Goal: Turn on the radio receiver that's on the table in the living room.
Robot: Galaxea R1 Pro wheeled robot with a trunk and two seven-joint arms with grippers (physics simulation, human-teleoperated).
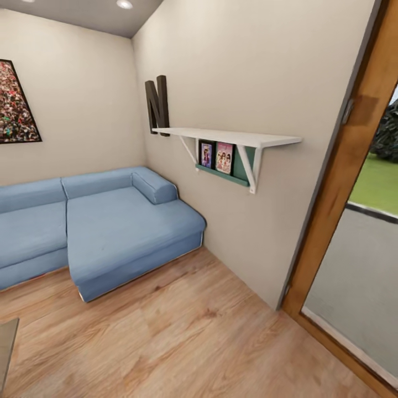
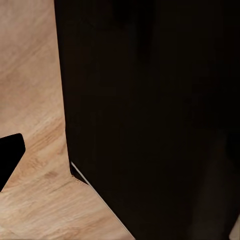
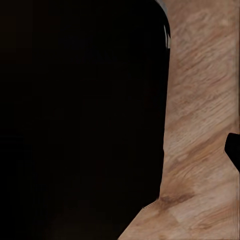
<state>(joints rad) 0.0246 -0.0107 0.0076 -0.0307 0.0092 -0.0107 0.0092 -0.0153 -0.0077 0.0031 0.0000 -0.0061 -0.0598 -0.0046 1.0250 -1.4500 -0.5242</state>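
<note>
I am in the living room, with its light plank floor [image 1: 193, 331], a big blue L-shaped sofa [image 1: 110, 226] and a crowd-pattern picture [image 1: 14, 105] on the pale wall. The radio receiver is out of view. A grey-brown glossy corner at the lower left edge of the head view looks like the table [image 1: 6, 345]. In the left wrist view a dark robot part stands over the floor, with one black fingertip [image 2: 10, 157] at the edge. The right wrist view has a similar dark mass and a black fingertip [image 3: 233, 150].
A white wall shelf [image 1: 232, 137] with small framed pictures juts from the right wall, below a dark letter N [image 1: 157, 105]. A wooden door frame [image 1: 342, 182] and a glass door [image 1: 359, 287] stand at the far right. Bare floor lies between the sofa and the door.
</note>
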